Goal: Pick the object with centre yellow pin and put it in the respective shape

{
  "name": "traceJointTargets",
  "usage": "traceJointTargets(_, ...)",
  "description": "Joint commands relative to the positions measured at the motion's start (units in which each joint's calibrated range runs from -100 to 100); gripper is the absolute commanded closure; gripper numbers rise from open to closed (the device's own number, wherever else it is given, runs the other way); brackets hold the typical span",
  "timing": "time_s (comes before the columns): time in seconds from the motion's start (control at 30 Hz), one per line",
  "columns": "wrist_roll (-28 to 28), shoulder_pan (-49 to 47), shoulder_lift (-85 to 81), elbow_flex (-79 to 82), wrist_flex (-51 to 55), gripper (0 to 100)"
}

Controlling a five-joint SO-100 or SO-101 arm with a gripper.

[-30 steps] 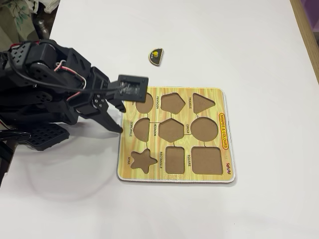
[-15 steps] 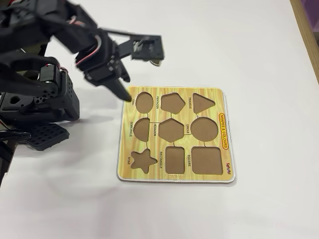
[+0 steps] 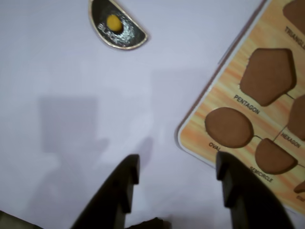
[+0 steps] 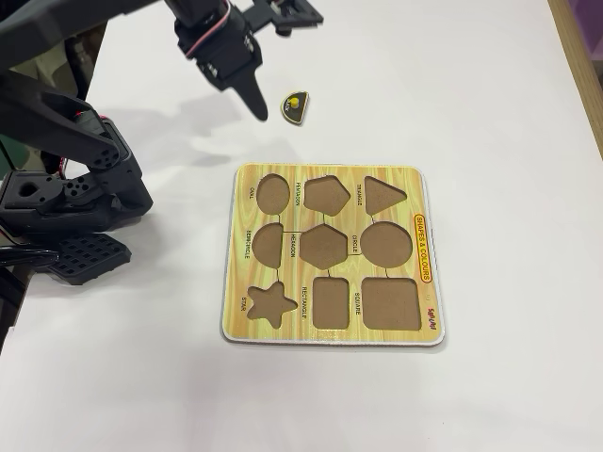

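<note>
1. Above the far left part of the white desk (image 4: 490, 113), the black robot arm (image 4: 85, 141) reaches up and forward from its base at the left edge of the fixed view, its wrist raised near the top of the picture.
2. At the arm's end the black two-finger gripper (image 4: 268, 71) hangs in the air, one pointed finger slanting down toward the desk, its tip near the small piece but apart from it.
3. Seen in the wrist view, the jaws stand wide apart and hold nothing; the gripper (image 3: 177, 174) enters from the bottom edge, with bare desk between its two dark fingers.
4. The small black half-disc wooden piece with a central yellow knob and tan rim (image 4: 294, 106) lies flat on the desk, beyond the board's far left corner and clear of it; in the wrist view it (image 3: 116, 29) sits at the top left, well ahead of the fingers.
5. The yellow wood-grain shape board (image 4: 415, 179) lies flat mid-desk, all nine brown cut-outs empty.
6. The half-round brown cut-out labelled SEMICIRCLE (image 4: 268, 245) is in the board's left column, middle row, between the oval cut-out (image 4: 273, 194) and the star cut-out (image 4: 271, 303); in the wrist view it (image 3: 274, 156) shows just right of the right finger.
</note>
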Motion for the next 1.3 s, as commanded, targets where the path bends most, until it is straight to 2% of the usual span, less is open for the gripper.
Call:
traceJointTargets(0.0, 0.3, -4.1, 4.9, -8.5, 0.0, 81)
traceJointTargets(0.3, 0.3, -10.3, 19.5, -19.8, 0.0, 81)
traceJointTargets(1.27, 0.2, -10.3, 52.0, -45.0, -0.9, 81)
